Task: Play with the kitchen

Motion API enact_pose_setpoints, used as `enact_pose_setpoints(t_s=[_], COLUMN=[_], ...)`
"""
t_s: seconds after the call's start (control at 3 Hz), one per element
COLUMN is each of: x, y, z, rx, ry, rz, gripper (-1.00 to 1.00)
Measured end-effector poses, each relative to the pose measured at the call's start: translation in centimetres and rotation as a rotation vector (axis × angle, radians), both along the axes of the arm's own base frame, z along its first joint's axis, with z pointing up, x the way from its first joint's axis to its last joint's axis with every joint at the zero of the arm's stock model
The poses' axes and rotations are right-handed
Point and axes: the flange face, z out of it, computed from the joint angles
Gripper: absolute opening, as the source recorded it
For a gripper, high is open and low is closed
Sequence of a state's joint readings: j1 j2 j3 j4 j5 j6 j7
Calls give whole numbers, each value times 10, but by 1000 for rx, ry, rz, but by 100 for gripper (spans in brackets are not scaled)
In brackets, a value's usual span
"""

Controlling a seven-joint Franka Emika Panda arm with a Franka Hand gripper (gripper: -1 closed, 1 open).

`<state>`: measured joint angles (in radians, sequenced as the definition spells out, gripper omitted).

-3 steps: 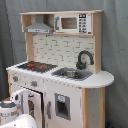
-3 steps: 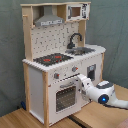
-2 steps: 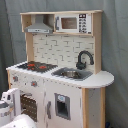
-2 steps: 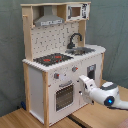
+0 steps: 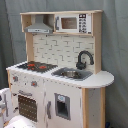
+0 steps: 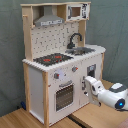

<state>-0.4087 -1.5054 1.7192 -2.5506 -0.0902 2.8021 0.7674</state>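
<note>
One arm is all you are working with, and in the first exterior view only a white sliver of it (image 5: 5, 102) is showing at the lower left edge, beside the oven door (image 5: 28, 106). The kitchen (image 5: 62, 65) is filling most of that frame, with the hob (image 5: 36, 66) left of centre and the sink (image 5: 71, 74) and black faucet (image 5: 84, 59) to its right.

In the second exterior view the kitchen (image 6: 60, 65) is standing centre-left on the wooden table (image 6: 95, 116). Your gripper (image 6: 89, 85) is reaching in from the lower right, just beside the lower cabinet front (image 6: 91, 75), probably for a door; the fingers are spread. Open table is lying behind the arm for backing out.
</note>
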Motion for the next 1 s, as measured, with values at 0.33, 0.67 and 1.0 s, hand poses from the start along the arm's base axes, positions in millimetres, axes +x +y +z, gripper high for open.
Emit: enact_pose_setpoints(t_s=[0.33,0.67,1.0], x=[-18,-24,-19], y=[-5,-16,-27], z=[17,37,50], rx=[-28,-79,-163], ry=[-21,-43,-62], rz=[23,29,26], gripper=[100,100,100])
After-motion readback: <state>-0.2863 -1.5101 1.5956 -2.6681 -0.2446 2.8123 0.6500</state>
